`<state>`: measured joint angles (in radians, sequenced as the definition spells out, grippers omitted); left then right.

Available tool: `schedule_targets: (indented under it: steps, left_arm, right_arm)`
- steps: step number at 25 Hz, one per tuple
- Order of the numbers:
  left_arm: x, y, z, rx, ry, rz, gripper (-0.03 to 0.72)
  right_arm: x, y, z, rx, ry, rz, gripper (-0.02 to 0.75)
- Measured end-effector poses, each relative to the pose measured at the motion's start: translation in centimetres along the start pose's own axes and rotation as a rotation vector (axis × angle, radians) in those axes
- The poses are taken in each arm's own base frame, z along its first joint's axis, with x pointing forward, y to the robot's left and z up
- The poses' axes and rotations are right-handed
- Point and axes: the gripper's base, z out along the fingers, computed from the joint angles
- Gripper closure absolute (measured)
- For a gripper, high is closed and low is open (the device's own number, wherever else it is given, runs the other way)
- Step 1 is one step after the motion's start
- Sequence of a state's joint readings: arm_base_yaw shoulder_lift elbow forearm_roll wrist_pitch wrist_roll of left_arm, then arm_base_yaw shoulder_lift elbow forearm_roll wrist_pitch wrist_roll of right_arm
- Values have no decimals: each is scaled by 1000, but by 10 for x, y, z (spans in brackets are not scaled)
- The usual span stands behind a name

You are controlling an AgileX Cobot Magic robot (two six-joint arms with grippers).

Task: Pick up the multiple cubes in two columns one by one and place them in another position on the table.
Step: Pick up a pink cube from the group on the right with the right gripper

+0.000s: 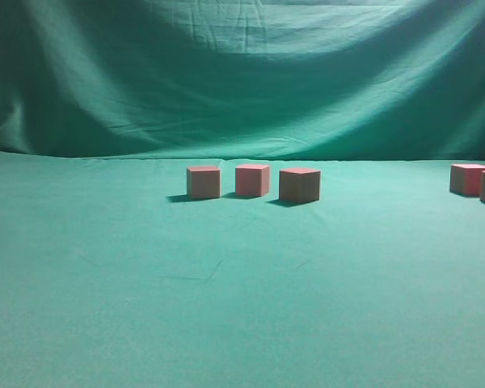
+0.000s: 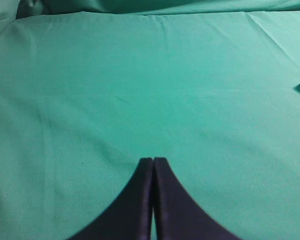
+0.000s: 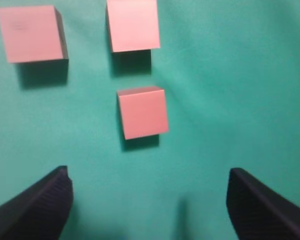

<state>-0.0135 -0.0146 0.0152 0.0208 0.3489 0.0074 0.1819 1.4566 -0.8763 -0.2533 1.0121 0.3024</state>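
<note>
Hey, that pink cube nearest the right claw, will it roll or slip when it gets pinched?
The nearest cube has flat faces and sharp edges, so it probably sits still rather than rolling. Its matte surface likely grips well. It looks rigid, so the open right claw should pinch it without squashing.

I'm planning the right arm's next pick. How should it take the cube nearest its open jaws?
Come straight down on the nearest cube with the right gripper, closing on its left and right faces. Those flat, parallel sides have bare green table beside them, while another cube sits just beyond its far face, so gripping front-to-back looks more crowded.
</note>
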Motion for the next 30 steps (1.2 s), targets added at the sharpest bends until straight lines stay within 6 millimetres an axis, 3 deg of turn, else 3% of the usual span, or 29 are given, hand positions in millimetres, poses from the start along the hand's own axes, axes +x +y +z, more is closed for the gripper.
schedule_targets:
  steps: [3,4,7,11,12,14,21,30]
  left_arm:
    - [0,0,0,0,0,0,688]
    - [0,0,0,0,0,0,688]
    - [0,0,0,0,0,0,688]
    - [0,0,0,0,0,0,688]
    - [0,0,0,0,0,0,688]
    - [0,0,0,0,0,0,688]
    - [0,0,0,0,0,0,688]
    - [0,0,0,0,0,0,688]
  right_arm:
    - [-5,3,10,1,10,-11,164]
    - [-7,4,13,2,8,-16,123]
    - [-12,4,20,7,-6,-24,139]
    - [-16,-9,25,-16,-22,20,139]
    - [-17,-13,26,-44,-20,41,187]
    - [-17,-18,28,-119,-20,48,186]
    - [-20,-17,29,-209,-46,-10,186]
    - [-24,-12,58,-198,48,-33,186]
